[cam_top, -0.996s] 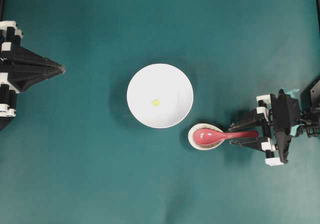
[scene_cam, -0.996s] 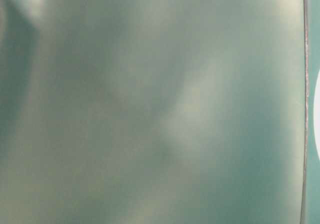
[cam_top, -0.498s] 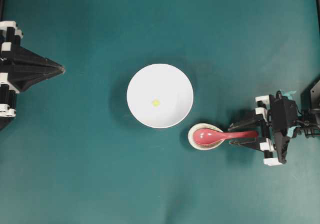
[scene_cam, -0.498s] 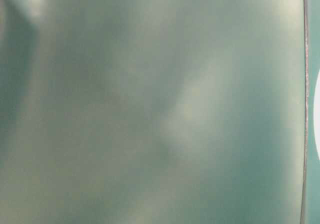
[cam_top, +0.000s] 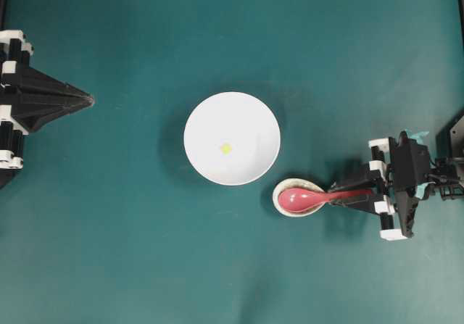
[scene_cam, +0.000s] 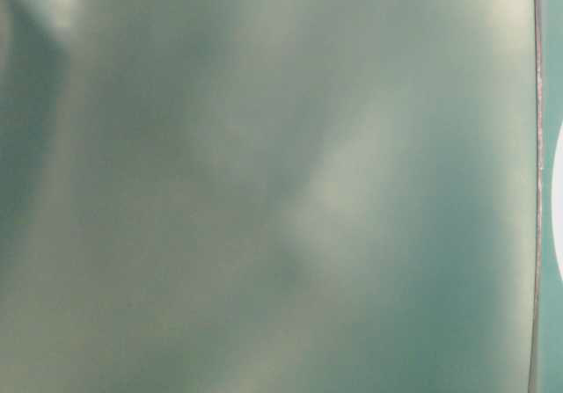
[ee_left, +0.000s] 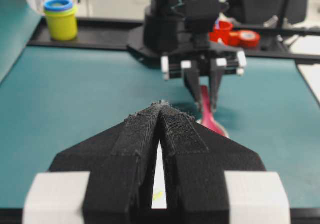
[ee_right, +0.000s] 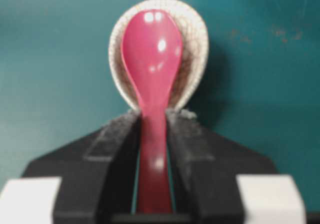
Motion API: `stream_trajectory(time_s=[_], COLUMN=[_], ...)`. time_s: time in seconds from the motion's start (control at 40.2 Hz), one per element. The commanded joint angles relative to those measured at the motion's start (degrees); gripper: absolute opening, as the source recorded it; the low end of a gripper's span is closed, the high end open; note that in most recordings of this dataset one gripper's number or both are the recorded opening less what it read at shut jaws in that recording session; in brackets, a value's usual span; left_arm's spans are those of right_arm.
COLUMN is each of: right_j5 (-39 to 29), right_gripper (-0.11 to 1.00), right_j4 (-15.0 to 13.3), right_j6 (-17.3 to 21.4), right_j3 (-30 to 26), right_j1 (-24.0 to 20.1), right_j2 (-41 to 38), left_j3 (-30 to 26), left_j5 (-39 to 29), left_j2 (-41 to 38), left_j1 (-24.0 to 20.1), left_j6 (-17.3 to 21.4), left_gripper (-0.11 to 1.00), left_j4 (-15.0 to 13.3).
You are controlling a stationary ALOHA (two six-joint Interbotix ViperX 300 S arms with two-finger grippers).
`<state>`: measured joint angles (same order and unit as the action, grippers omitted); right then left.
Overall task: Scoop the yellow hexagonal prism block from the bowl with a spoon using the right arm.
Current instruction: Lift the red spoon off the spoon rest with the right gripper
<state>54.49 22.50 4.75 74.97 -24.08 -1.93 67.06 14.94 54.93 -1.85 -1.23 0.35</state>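
Straddling pink spoon handle with right gripper fingers, slim gaps showing; scoop lying in speckled rest.

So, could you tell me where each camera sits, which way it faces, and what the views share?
Overhead: straight down on the table; white bowl with yellow block, left gripper, right gripper at the spoon.
Table-level: a teal blur; only a white sliver at the right edge, no robot parts.
Left wrist: behind its shut fingers, facing the right arm across the table.
Right wrist: over its fingers, looking along the spoon on the spoon rest.
Shared: the spoon shows in the overhead and both wrist views.
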Motion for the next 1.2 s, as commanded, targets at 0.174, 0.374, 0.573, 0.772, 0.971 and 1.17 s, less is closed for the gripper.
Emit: stream_trajectory(time_s=[0.174,0.374,0.573,0.772,0.971,1.17], right_j5=[0.44,-0.62,-5.80,-15.91,-29.27,-40.96], right_gripper=[0.23,0.23,0.23,0.23,0.23,0.23], right_j4=[0.18,0.18,0.18,0.18,0.00,-0.26], right_j6=[-0.44,-0.97,-2.99,-5.89,-8.61,-10.55], right_j3=[-1.67,-1.76,-2.64,-5.80,-11.43,-17.40], right_j1=[0.09,1.49,3.78,8.00,13.71,18.63], right_j2=[3.52,7.56,13.27,19.42,23.12,23.20], left_j3=[-1.14,-1.14,-1.14,-1.23,-1.23,-1.23], left_j5=[0.00,-0.09,-0.18,-0.35,-0.35,-0.35], left_j2=[-0.44,-0.44,-0.44,-0.35,-0.18,0.00], left_j1=[-0.18,-0.09,-0.09,-0.09,-0.09,-0.09], left_j6=[0.00,0.09,0.18,0.26,0.44,0.44], left_gripper=[-0.01,-0.01,-0.01,-0.01,-0.01,-0.01], left_j4=[0.09,0.26,0.35,0.35,0.35,0.35])
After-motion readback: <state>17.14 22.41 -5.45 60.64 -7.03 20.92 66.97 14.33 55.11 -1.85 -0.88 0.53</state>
